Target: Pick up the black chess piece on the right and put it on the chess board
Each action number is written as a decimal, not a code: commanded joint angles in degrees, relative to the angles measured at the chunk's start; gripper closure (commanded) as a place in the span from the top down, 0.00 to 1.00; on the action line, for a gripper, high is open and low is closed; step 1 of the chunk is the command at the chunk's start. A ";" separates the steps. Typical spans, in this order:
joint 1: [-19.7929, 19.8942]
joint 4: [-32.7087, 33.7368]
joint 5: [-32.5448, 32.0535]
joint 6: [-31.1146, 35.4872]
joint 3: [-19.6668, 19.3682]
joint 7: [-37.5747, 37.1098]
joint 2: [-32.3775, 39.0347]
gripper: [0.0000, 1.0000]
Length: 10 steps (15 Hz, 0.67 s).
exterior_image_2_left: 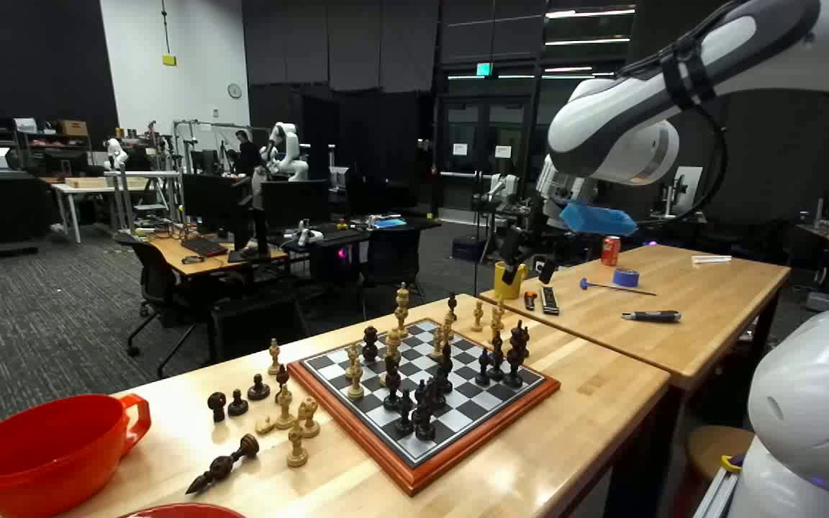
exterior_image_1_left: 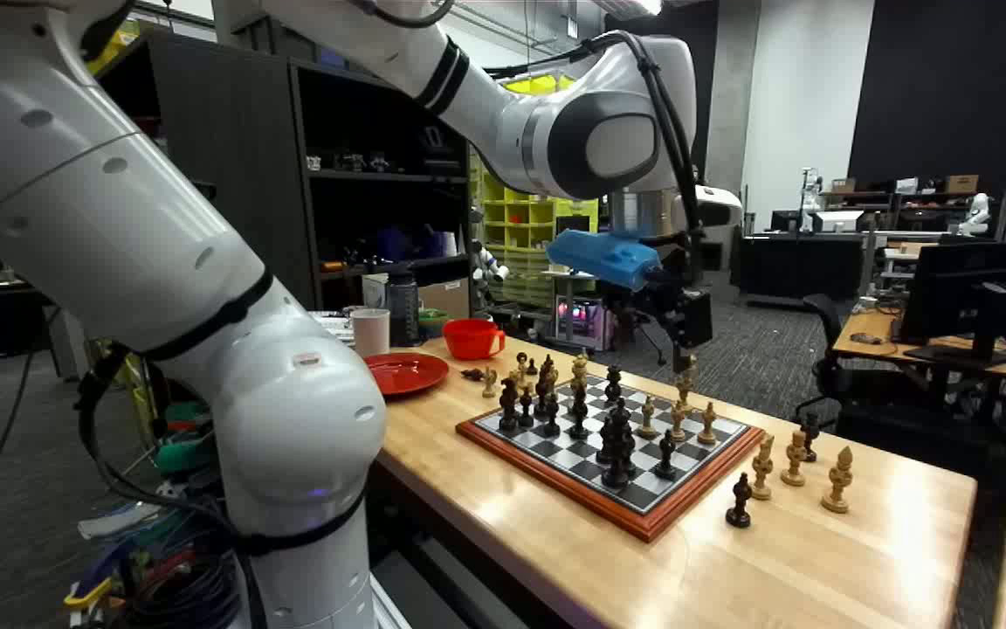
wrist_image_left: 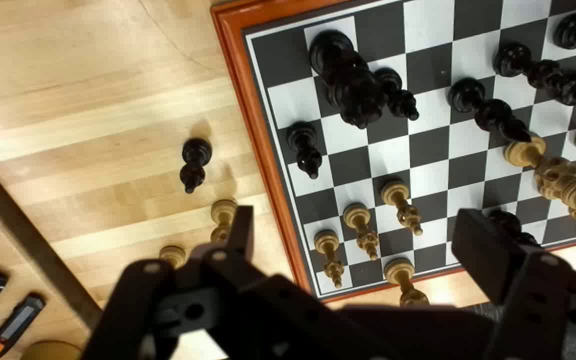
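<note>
The small black chess piece [exterior_image_1_left: 739,504] stands upright on the table, off the board, in an exterior view. It also shows in the wrist view [wrist_image_left: 195,162], left of the board's rim. The chess board [exterior_image_1_left: 555,478] with its reddish-brown rim carries several black and tan pieces. It shows in an exterior view [exterior_image_2_left: 486,430] and the wrist view [wrist_image_left: 254,135] too. My gripper [wrist_image_left: 359,222] is open, its two fingers wide apart with nothing held. It hangs above the board's far side in an exterior view [exterior_image_1_left: 685,354]. It also shows in an exterior view [exterior_image_2_left: 527,270].
Tan pieces [exterior_image_1_left: 795,459] stand close beside the black piece, with another black piece [exterior_image_1_left: 809,435] behind them. A red plate [exterior_image_1_left: 403,373] and red cup [exterior_image_1_left: 472,339] stand beyond the board. A second table [exterior_image_2_left: 673,288] holds tools and a yellow mug [exterior_image_2_left: 506,286].
</note>
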State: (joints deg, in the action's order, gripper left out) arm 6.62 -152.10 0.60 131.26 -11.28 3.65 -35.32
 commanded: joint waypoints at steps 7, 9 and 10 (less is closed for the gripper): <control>0.57 1.38 0.47 -1.12 0.81 0.20 1.24 1.00; 0.72 4.18 0.29 -2.11 1.21 -0.81 4.14 1.00; 0.83 5.65 0.25 -2.33 1.29 -1.21 5.63 1.00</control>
State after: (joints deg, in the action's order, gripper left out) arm 6.64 -151.20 0.66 130.97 -10.95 3.43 -34.22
